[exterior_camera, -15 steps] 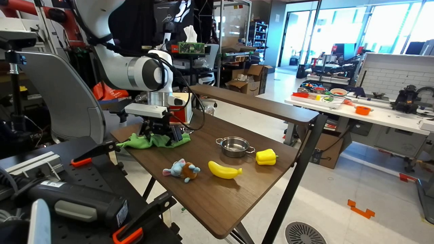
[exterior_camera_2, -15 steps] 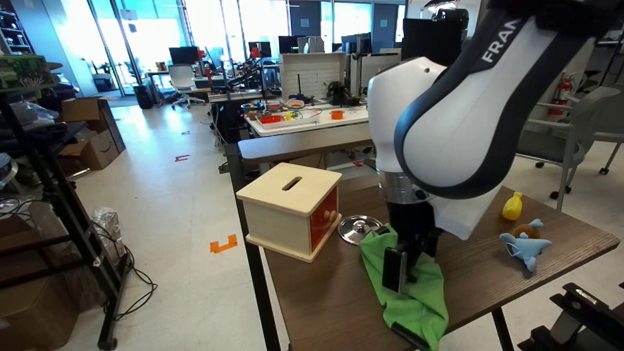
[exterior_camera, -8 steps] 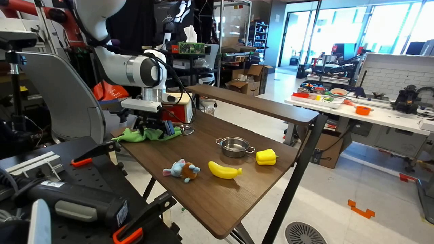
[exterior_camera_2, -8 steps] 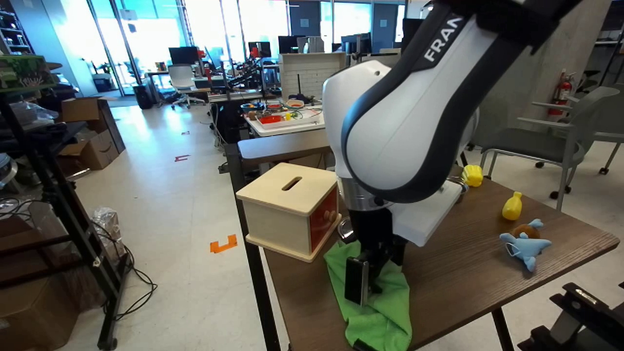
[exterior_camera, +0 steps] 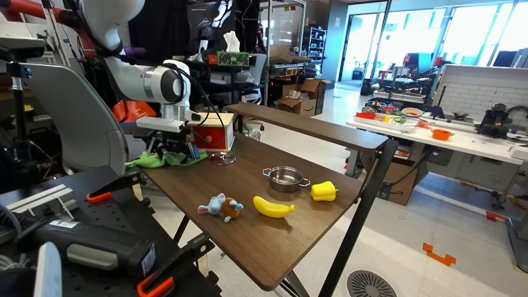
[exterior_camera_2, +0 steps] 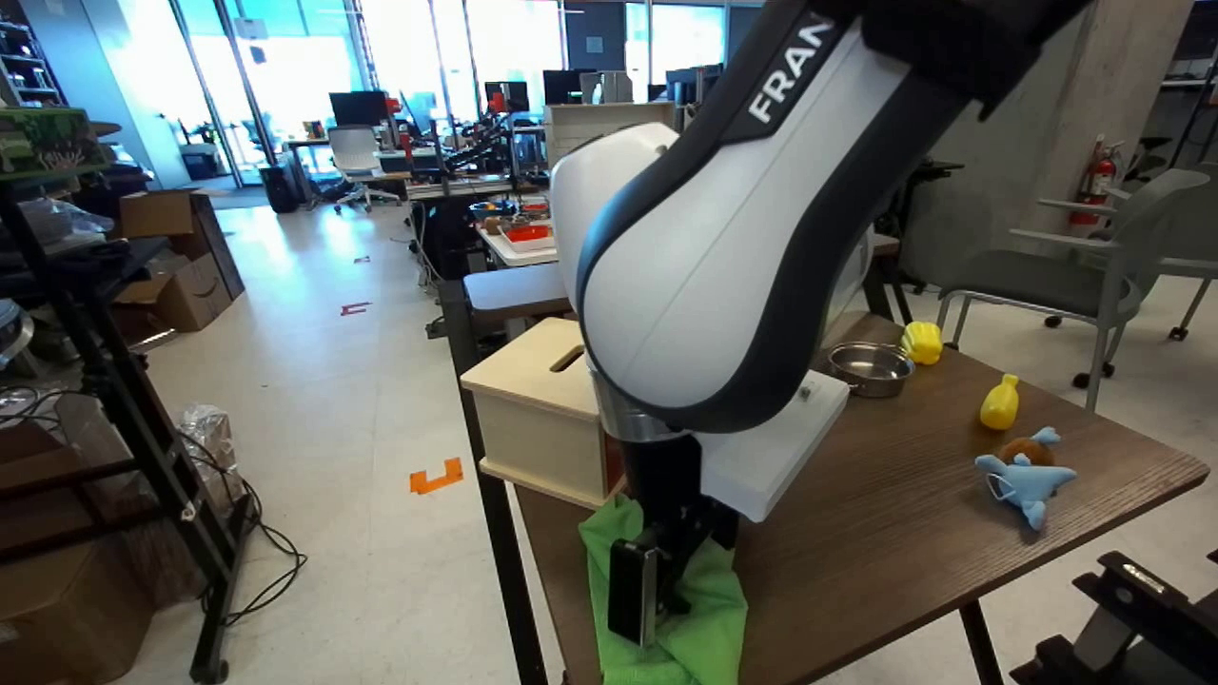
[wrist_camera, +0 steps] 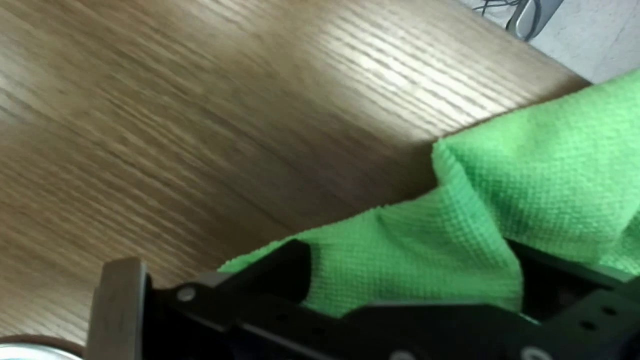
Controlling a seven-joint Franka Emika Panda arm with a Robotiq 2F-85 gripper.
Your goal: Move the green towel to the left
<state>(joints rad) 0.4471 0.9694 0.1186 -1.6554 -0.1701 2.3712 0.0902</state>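
The green towel (exterior_camera: 144, 161) lies crumpled on the brown table (exterior_camera: 247, 235), at its end near the grey chair. It also shows in an exterior view (exterior_camera_2: 704, 618) and in the wrist view (wrist_camera: 565, 185). My gripper (exterior_camera: 171, 154) is down at the towel in both exterior views. In the wrist view the black fingers of my gripper (wrist_camera: 410, 275) stand wide apart, with towel cloth bunched between them. The towel overlaps the edge of the right-hand finger there. One end of the towel reaches the table's edge. The cloth under the gripper body is hidden.
A wooden box (exterior_camera: 212, 140) with a red front and a metal lid (exterior_camera: 222, 158) are beside the towel. A steel pot (exterior_camera: 286, 179), yellow pepper (exterior_camera: 324, 191), yellow banana (exterior_camera: 273, 207) and blue plush toy (exterior_camera: 221, 207) stand farther along. A raised shelf (exterior_camera: 305, 126) runs along one side.
The gripper and towel have slid together, leftward and away in an exterior view. The metal lid shows more clearly there. The box, pot, pepper, banana and toy have not moved.
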